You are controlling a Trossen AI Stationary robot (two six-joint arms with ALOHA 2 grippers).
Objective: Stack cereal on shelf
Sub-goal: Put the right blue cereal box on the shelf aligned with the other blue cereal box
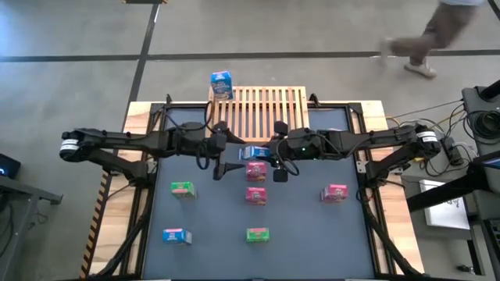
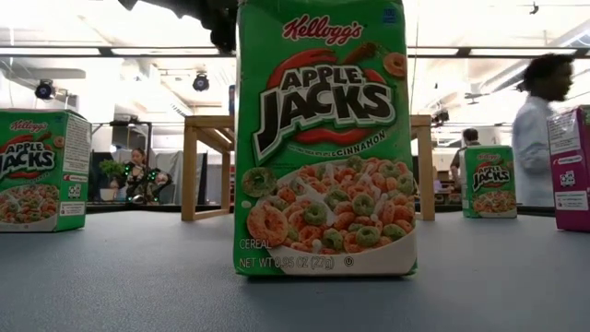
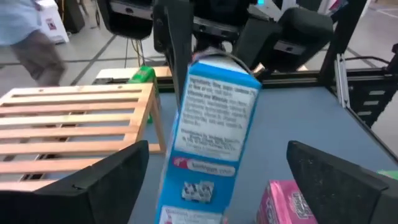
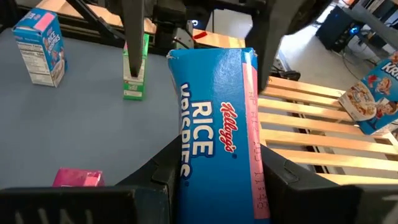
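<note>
- Green Apple Jacks box (image 2: 323, 138) is standing upright right at the low camera, filling the middle of that view; from above it is sitting near the front edge of the dark table (image 1: 305, 226).
- Blue Rice Krispies box (image 1: 254, 153) is hanging mid-table, just in front of the shelf (image 1: 258, 109), tilted, between my two grippers.
- My right gripper (image 4: 214, 165) is pinching this blue box (image 4: 217, 124) across its sides, fingers (image 4: 158, 168) pressing on both faces.
- My left gripper (image 3: 217, 168) is sitting spread wide, its fingers (image 3: 112, 174) standing clear of the same blue box (image 3: 211, 124) on either side.
- Slatted wooden shelf (image 3: 68, 124) is standing at the table's far edge; a second blue box (image 1: 222, 84) is standing on its far left corner.
- Pink boxes are standing just below the grippers (image 1: 256, 170), (image 1: 256, 195) and off to the right (image 1: 334, 192).
- Another green box (image 1: 183, 188) is sitting left of centre; a third blue box (image 1: 176, 235) near the front left.
- Person (image 1: 433, 35) is walking on the floor beyond the table.
</note>
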